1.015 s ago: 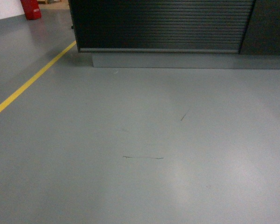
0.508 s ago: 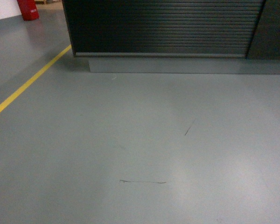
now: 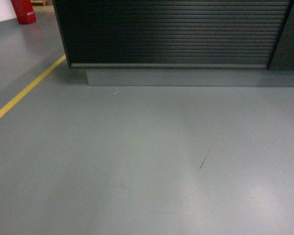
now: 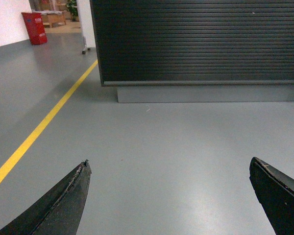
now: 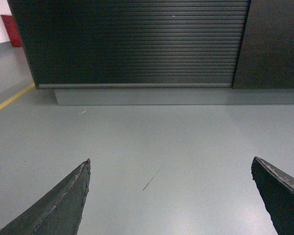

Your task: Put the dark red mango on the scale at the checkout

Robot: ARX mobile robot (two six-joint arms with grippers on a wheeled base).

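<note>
nearest to us, our left gripper (image 4: 169, 196) shows only its two dark fingertips at the bottom corners of its wrist view, spread wide with bare floor between them. our right gripper (image 5: 171, 196) looks the same, jaws apart and holding nothing. neither carries the dark red mango, and we cannot find it in any view, so we cannot say where it lies.

beyond the fingers runs the grey floor (image 3: 137, 171), marked by a short dark scuff (image 3: 204, 159). to the left a yellow line (image 3: 24, 95) slants away toward a red bin (image 3: 23, 10) in the far corner.

farthest stands the checkout (image 3: 176, 34), its ribbed black front over a grey plinth (image 3: 186, 77). every camera sees only that front; the countertop and the scale are out of view above.

we judge ourselves to be in the approach, with the fruit not yet in hand. the risks from here: rolling close enough for the base or the low-held fingers to strike the plinth, since the arms hang forward and near the floor; and reaching the counter empty-handed, because nothing here tells us where the mango is. lifting an arm blind toward an unseen countertop could also knock whatever sits there.
</note>
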